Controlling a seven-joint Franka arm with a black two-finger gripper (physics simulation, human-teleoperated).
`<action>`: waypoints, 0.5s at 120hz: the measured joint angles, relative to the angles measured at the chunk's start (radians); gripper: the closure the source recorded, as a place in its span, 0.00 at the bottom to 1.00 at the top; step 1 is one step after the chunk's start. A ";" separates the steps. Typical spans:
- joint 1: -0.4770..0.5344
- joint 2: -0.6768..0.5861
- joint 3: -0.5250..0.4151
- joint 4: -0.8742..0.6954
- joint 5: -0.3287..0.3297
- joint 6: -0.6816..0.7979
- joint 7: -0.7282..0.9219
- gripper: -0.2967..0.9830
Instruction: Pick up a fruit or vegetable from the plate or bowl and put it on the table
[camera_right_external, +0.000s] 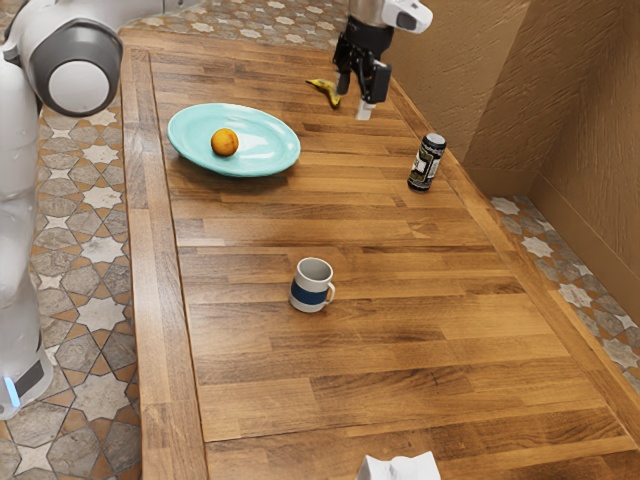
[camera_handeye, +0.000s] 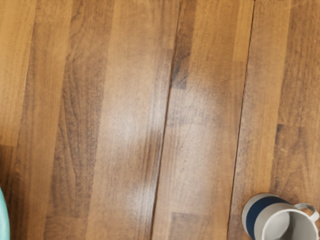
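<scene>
Hand (camera_right_external: 361, 95) spread, raised at far end, probably for clearance. Orange (camera_right_external: 225, 142) sits on plate (camera_right_external: 270, 155), so likely the pick; banana (camera_right_external: 328, 92) is on table (camera_right_external: 245, 350).

The worktop (camera_right_external: 320, 215) offers passage between the turquoise plate (camera_right_external: 270, 150) and the black can (camera_right_external: 426, 163). The mug (camera_right_external: 310, 293) stands in the way nearer the camera; room around the banana (camera_right_external: 328, 92) is hard to judge.
</scene>
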 joint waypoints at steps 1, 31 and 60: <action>-0.002 0.000 0.000 0.000 0.001 0.001 0.000 0.23; -0.009 -0.014 0.002 0.041 0.004 0.006 0.004 0.23; -0.025 -0.047 0.001 0.185 0.071 -0.038 -0.013 0.23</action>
